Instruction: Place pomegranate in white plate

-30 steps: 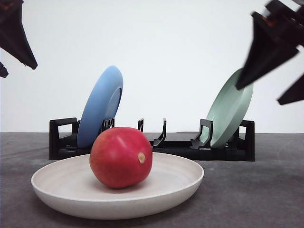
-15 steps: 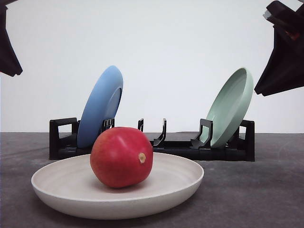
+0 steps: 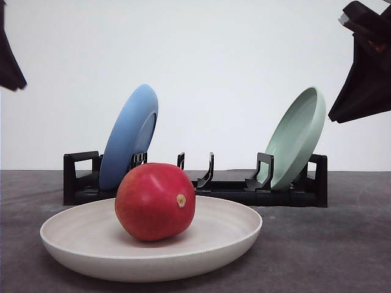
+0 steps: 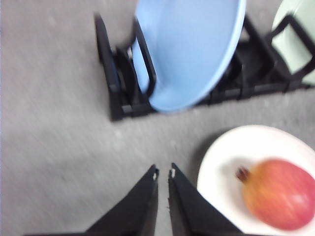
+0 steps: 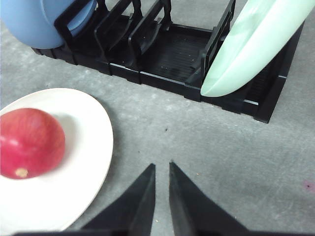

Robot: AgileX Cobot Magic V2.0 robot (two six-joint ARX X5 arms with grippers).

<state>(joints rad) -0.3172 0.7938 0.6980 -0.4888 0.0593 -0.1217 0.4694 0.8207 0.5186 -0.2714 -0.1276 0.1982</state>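
The glossy red pomegranate (image 3: 155,201) lies inside the white plate (image 3: 229,241) on the grey table, near the front, its tan nub facing right. It also appears in the left wrist view as the pomegranate (image 4: 279,192) on the white plate (image 4: 231,152), and in the right wrist view as the pomegranate (image 5: 28,142) on the white plate (image 5: 93,132). My left gripper (image 4: 163,173) hovers over bare table beside the plate, shut and holding nothing. My right gripper (image 5: 161,167) is shut above the table between plate and rack, holding nothing. Both arms hang high at the front view's upper corners.
Behind the white plate stands a black dish rack (image 3: 220,186). A blue plate (image 3: 129,135) leans in its left end and a pale green plate (image 3: 296,137) in its right end. Several middle slots hold nothing.
The left arm has drifted up and left toward the frame's corner. The right gripper closed a second ago and has since held still. The pomegranate has stayed still on the plate.
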